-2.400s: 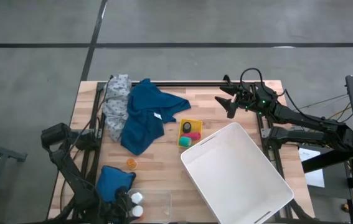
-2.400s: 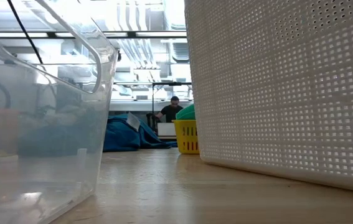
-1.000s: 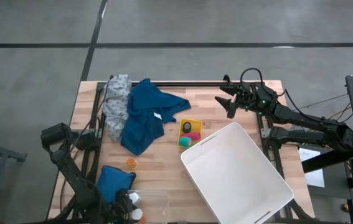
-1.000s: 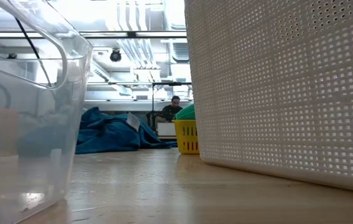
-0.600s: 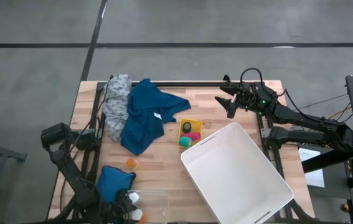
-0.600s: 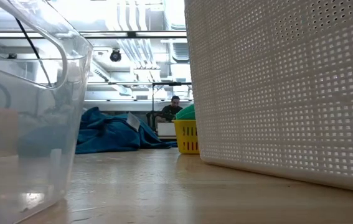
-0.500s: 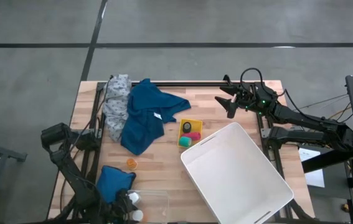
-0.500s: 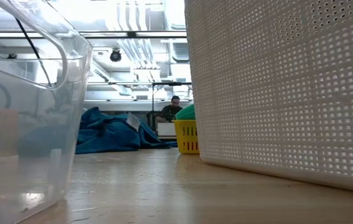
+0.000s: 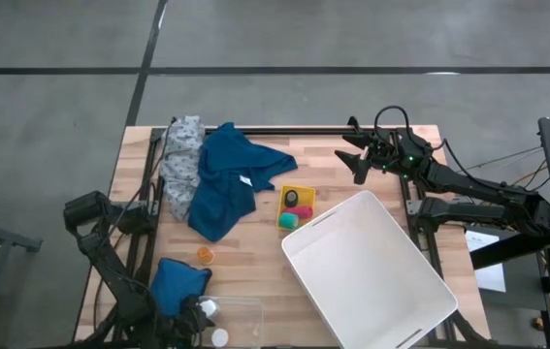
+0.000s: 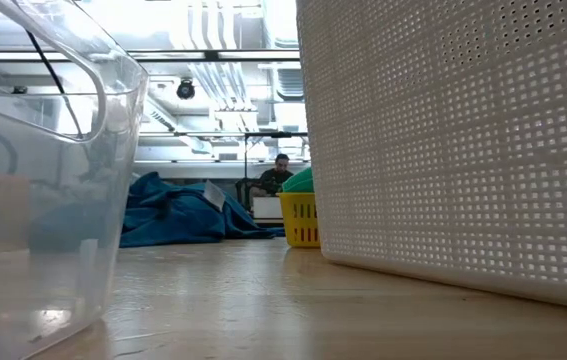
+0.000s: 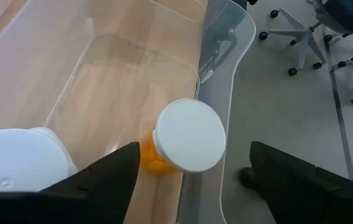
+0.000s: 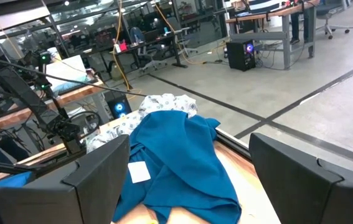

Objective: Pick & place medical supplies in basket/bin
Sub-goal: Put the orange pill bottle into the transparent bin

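An orange pill bottle with a white cap sits inside the clear bin at the table's near left, beside a white-capped bottle. My left gripper is open, with one finger on each side of the orange bottle. My right gripper hovers open at the far right, holding nothing. Another orange bottle lies on the table. The blue garment and grey dotted cloth lie at the far left. Pink, teal and dark rolls fill a small yellow basket. My left gripper slants down into the clear bin, with the bottle's white cap clear of both fingers. One finger stands right beside the orange body; whether it touches, I cannot tell.
A large white perforated basket takes up the near right of the table. A blue padded pouch lies just beyond the clear bin. Bare wood shows between the garment and the bin. A person sits far behind the table.
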Tool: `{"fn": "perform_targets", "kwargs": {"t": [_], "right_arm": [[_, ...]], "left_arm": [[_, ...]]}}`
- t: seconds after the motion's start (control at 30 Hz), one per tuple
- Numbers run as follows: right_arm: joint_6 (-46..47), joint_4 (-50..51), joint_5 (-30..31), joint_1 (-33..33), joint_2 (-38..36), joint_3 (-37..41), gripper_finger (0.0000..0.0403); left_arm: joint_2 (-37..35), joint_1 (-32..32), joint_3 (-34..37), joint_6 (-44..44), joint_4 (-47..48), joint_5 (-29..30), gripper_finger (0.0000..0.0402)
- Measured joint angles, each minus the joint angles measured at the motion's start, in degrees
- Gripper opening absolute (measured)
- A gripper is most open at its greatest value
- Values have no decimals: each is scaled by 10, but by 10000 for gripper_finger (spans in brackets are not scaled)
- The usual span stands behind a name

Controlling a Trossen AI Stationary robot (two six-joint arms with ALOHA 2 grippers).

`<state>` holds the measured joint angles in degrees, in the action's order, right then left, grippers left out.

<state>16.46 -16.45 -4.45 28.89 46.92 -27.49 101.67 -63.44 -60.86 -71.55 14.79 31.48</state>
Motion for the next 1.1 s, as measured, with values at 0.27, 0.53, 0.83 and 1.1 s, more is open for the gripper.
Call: {"fn": "perform_targets", "kwargs": {"t": [0.27,0.53,0.83,1.1], "right_arm": [[0,0,0,0,0,0,325],[0,0,0,0,0,0,325],[0,0,0,0,0,0,325],[0,0,0,0,0,0,325]], "left_arm": [[-7,2,0,-82,3,-2,309],[-57,3,0,-129,5,-22,308],[-142,8,0,-127,66,8,308],[-219,8,0,-210,196,33,308]]}}
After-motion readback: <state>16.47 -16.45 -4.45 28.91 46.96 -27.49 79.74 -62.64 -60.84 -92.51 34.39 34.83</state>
